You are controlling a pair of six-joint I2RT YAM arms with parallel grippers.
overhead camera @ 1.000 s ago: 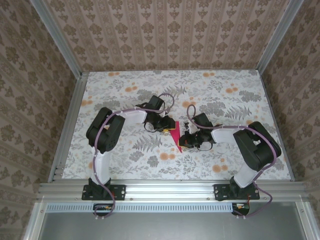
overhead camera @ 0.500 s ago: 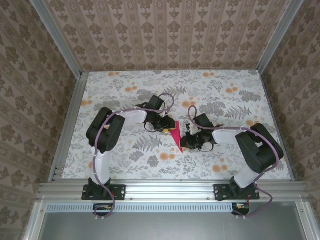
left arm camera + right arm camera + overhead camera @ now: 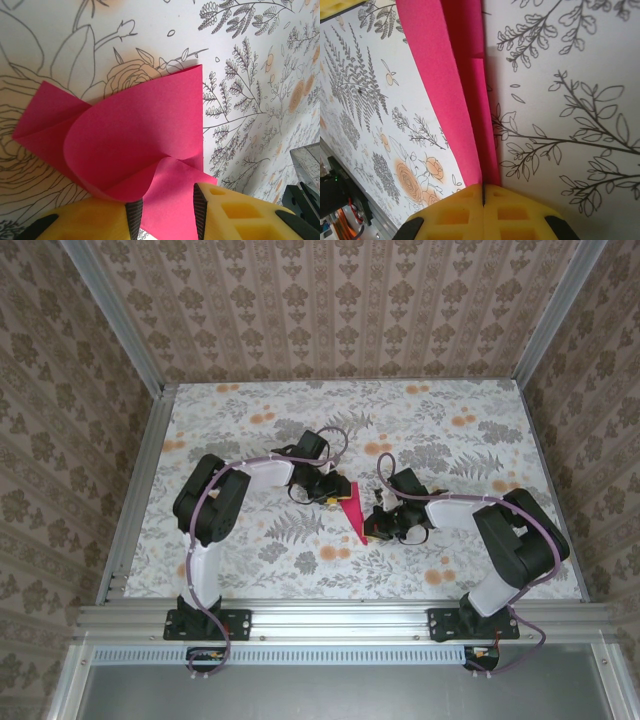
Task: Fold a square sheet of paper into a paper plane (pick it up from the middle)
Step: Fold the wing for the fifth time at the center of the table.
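Since the earlier frame the right arm has shifted slightly toward the right edge of the worktop (image 3: 300, 420), its elbow swinging outward and the right tool (image 3: 368, 529) drawing a touch that way. The left arm and the paper read as unchanged. The square sheet of paper (image 3: 352, 514) lies near the middle of the worktop, a little toward the near edge, between the two tools, part folded into a narrow wedge whose point faces the near edge. In the right wrist view the right tool (image 3: 483, 192) is fully closed, pads meeting on a thin seam, and the raised centre fold of the sheet (image 3: 445, 75) runs straight into that seam. Judgement: it pinches the ridge to set the crease and hold the pointed end in place. In the left wrist view the left tool (image 3: 166, 217) stands part open, jaws astride the wide end of the sheet (image 3: 135, 145), where one flap curls up, uncreased, against the left-hand pad. Paper sits in the gap, but the pads are apart, so it is not clamped. Judgement: the left tool is posted there to steady or catch the loose flap for the next fold while the right anchors the ridge. The flap may spring back if left unpressed.
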